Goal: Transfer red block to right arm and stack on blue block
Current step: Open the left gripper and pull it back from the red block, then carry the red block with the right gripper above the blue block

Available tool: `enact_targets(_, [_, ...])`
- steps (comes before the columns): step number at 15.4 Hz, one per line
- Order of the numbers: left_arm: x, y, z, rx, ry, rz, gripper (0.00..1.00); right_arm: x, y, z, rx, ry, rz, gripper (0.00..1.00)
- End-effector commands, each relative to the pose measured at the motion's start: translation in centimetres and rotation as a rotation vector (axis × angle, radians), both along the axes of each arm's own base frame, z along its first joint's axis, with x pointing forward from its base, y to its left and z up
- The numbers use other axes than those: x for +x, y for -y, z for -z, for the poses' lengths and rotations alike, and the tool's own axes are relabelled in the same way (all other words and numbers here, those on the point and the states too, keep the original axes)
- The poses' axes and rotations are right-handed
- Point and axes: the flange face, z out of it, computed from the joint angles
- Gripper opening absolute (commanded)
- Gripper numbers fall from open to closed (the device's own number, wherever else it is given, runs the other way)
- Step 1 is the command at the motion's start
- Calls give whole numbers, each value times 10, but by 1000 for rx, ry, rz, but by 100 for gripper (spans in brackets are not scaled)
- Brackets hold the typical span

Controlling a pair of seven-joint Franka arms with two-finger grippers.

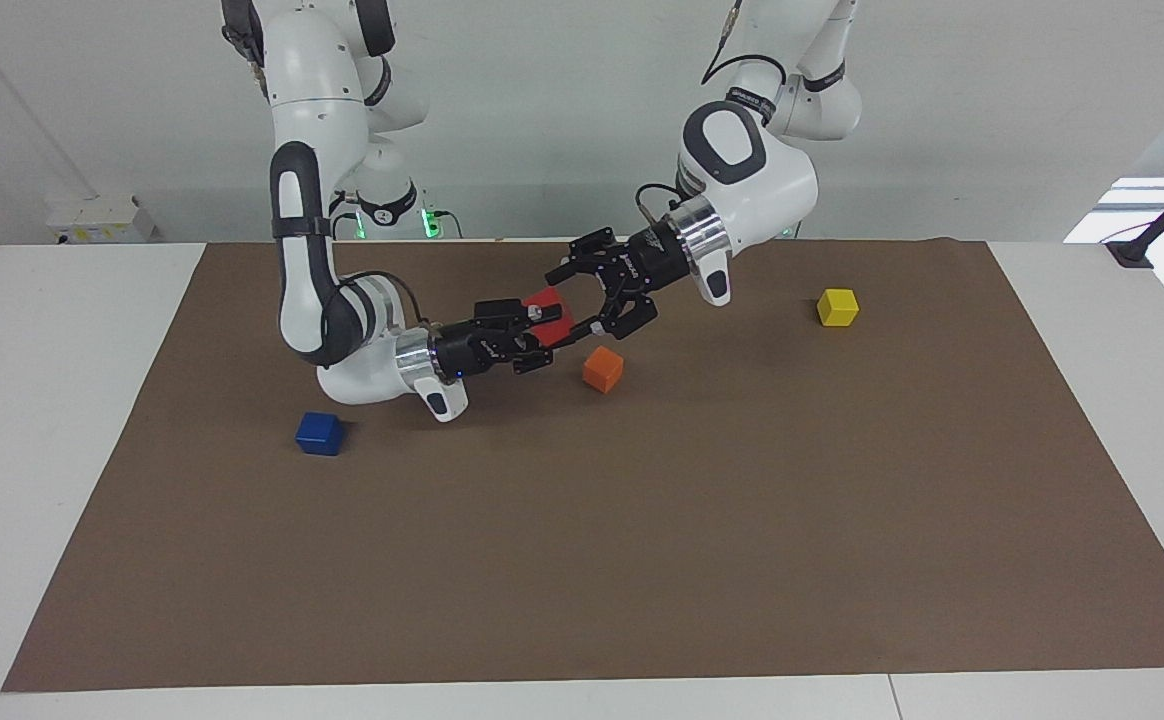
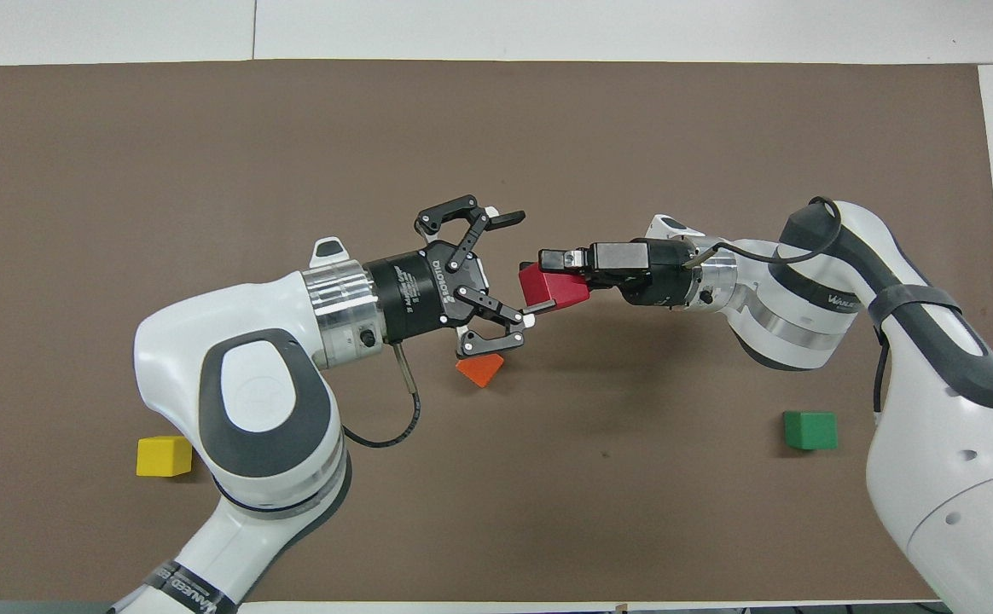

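Note:
The red block [image 1: 549,305] is in the air over the middle of the brown mat, gripped by my right gripper [image 1: 540,335], which is shut on it. It also shows in the overhead view [image 2: 558,290], held by the right gripper [image 2: 552,277]. My left gripper [image 1: 570,303] is open, its jaws spread wide around the block's free end; it also shows in the overhead view [image 2: 518,269]. The blue block [image 1: 320,433] sits on the mat toward the right arm's end, just beside the right arm's wrist. In the overhead view that arm hides it.
An orange cube [image 1: 603,369] lies on the mat [image 1: 642,550] below the two grippers. A yellow cube [image 1: 837,307] sits toward the left arm's end. A green cube [image 2: 810,429] sits close to the right arm's base.

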Motion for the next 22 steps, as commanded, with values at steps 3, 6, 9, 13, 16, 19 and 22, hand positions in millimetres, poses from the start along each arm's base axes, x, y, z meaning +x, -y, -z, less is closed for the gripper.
enact_targets(3, [31, -89, -11, 21, 56, 71, 100, 1, 0, -4, -25, 10, 18, 0])
enact_targets(6, [39, -134, -8, 92, 62, 147, 100, 17, 6, -30, -87, -43, 55, 0])
enact_targets(9, [38, -164, -1, 227, 88, 260, 100, 32, 12, -59, -188, -78, 74, 0])
enact_targets(13, [36, -216, 12, 413, 186, 416, 100, 50, 30, -112, -433, -117, 77, 0])
enact_targets(16, [37, -247, 15, 532, 331, 574, 100, 65, 60, -137, -602, -151, 95, 0])
enact_targets(19, [37, -271, 17, 686, 490, 799, 100, 76, 85, -160, -805, -157, 116, 0])
enact_targets(22, [40, -284, 16, 804, 557, 959, 100, 85, 114, -174, -1085, -96, 147, 0])
